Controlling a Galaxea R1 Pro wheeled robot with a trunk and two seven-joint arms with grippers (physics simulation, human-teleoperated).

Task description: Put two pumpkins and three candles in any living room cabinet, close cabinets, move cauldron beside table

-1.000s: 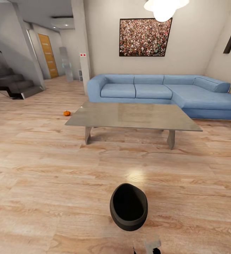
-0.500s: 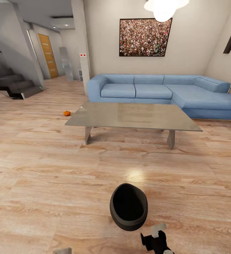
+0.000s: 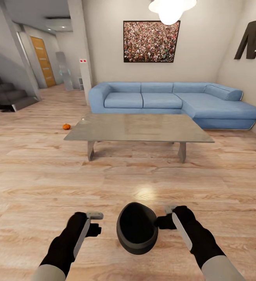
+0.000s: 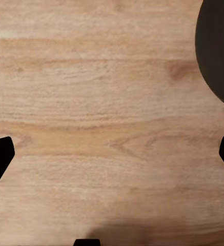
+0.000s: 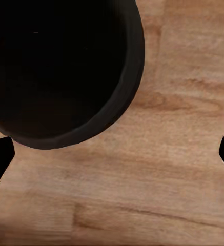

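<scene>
Orange pumpkin (image 3: 66, 126) sat far left on the floor. Nearer, the left gripper (image 3: 93, 222) hung spread and empty, the black cauldron (image 3: 136, 228) sat between, and the right gripper (image 3: 165, 217), also spread, flanked it, probably lining up a lift toward the coffee table (image 3: 138, 128).

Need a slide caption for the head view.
Both grippers flank the black cauldron on the wood floor, short of the metal-topped table.

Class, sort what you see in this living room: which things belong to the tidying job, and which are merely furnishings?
Job:
cauldron
pumpkin
coffee table

Just there:
blue sofa
picture
stairs
</scene>
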